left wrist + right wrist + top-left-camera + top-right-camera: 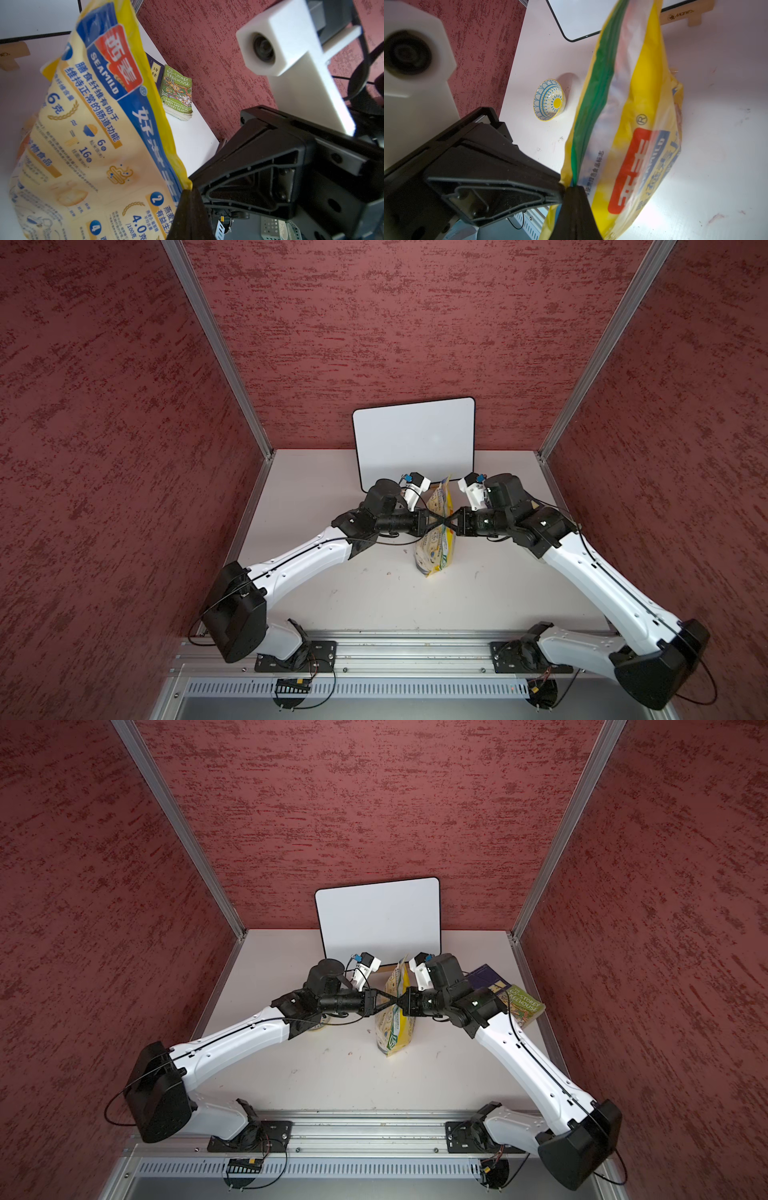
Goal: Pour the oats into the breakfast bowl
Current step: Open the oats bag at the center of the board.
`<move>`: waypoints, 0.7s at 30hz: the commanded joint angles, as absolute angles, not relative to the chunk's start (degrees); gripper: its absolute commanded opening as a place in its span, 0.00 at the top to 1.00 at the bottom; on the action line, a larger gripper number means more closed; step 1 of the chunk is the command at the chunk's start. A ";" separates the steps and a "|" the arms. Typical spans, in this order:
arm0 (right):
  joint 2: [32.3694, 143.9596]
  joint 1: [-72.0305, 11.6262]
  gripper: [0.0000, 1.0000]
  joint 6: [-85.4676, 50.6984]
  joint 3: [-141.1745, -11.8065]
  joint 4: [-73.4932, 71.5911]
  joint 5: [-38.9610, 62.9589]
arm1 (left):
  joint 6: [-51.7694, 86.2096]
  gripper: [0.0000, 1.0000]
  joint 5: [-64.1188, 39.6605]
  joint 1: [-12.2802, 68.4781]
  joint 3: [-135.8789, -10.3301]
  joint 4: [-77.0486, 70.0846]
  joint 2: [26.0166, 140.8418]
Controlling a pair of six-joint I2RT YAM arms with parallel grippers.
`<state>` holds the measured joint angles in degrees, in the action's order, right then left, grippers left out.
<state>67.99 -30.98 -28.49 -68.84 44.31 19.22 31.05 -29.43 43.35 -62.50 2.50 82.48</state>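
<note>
The yellow SEAMILD pouch of oats stands upright mid-table; the flakes themselves are hidden inside it. My left gripper is shut on the pouch's upper yellow edge from the left. Facing it tip to tip, my right gripper is shut on the same top edge, at the end of the green strip. The breakfast bowl, white with blue pattern and yellow centre, sits on the table left of the pouch, apart from it. In the top views my left arm covers it.
A whiteboard leans on the back wall on a wooden stand. A green book and a dark blue one lie at the right edge, under my right arm. Red walls enclose three sides.
</note>
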 commanded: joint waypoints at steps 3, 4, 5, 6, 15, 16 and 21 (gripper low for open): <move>65.53 -31.29 1.00 -27.62 -72.68 49.49 10.39 | 28.30 1.00 -22.94 43.48 -64.24 7.79 79.98; 65.27 -31.27 1.00 -27.59 -72.99 50.33 9.10 | 27.49 1.00 -21.47 43.60 -64.42 9.08 79.23; 65.08 -31.29 1.00 -27.55 -73.37 51.03 7.76 | 26.76 1.00 -19.73 43.74 -64.69 10.68 78.48; 65.09 -31.29 1.00 -27.36 -73.72 51.76 6.90 | 26.11 1.00 -17.98 43.86 -64.97 11.98 77.95; 65.72 -31.25 1.00 -24.92 -78.14 58.47 -0.35 | 21.75 1.00 -6.22 46.16 -67.15 19.71 72.96; 65.79 -31.24 1.00 -24.54 -79.00 59.52 -1.64 | 20.96 1.00 -4.67 46.61 -67.82 20.90 72.43; 66.09 -31.29 1.00 -23.66 -81.12 62.97 -5.55 | 17.43 1.00 4.28 48.23 -70.76 25.68 70.49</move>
<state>66.39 -31.05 -25.10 -78.94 60.10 -0.27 21.04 -3.27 47.55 -67.77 23.27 72.75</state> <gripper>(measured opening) 0.042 0.059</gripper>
